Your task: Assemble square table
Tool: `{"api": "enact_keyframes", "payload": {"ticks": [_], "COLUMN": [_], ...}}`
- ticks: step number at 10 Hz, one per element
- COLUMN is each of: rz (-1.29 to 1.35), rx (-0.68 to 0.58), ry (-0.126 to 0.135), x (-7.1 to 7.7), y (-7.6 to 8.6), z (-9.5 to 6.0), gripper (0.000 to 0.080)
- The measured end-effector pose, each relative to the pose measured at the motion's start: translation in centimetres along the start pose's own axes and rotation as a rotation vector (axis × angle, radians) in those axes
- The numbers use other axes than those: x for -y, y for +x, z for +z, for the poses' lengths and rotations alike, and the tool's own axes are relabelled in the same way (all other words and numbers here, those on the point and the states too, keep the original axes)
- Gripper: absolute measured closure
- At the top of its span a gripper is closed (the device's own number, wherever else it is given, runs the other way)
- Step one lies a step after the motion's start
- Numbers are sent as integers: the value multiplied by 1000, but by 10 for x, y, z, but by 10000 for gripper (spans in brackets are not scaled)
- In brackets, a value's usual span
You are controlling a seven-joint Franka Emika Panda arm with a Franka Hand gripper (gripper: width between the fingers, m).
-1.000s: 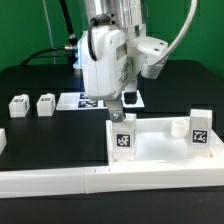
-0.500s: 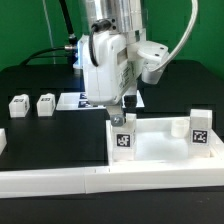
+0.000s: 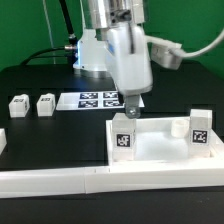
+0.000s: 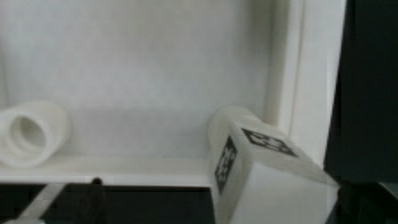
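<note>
The square table's white top [image 3: 155, 147] lies upside down against the barrier wall, and its inner face fills the wrist view [image 4: 160, 90]. Two tagged legs stand upright in its corners, one [image 3: 123, 135] nearer the exterior view's left and one [image 3: 199, 125] at the right. My gripper [image 3: 132, 107] hangs open just above and behind the left one, holding nothing. In the wrist view that leg [image 4: 267, 170] is close beside one dark finger [image 4: 68, 203], and a round socket [image 4: 27, 135] sits empty. Two loose legs [image 3: 18, 104] [image 3: 45, 103] lie at the exterior view's left.
The long white barrier wall [image 3: 90, 182] runs along the front edge of the black table. The marker board [image 3: 98, 100] lies flat behind the gripper. The arm's white body rises at the back centre, with cables trailing to the exterior view's right.
The hand has turned about its axis and shifted a little toward the exterior view's right, staying above the left upright leg. The jaws have stayed open; the parts have not moved.
</note>
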State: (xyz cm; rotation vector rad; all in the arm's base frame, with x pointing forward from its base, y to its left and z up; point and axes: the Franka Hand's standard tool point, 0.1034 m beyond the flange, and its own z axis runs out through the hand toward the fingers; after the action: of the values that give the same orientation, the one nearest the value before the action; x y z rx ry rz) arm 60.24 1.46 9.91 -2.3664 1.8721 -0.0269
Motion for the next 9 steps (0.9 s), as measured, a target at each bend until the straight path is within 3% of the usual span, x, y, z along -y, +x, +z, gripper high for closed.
{"api": "enact_keyframes", "payload": {"ticks": [4,7,9], "rz": [-327,-805,-931], "rx": [-1,-25,-62], "ry": [0,-3,7], "x": [0,-6,-6], "y": [-1,3,4], "z": [-1,3,5], "gripper": [151,151,151]}}
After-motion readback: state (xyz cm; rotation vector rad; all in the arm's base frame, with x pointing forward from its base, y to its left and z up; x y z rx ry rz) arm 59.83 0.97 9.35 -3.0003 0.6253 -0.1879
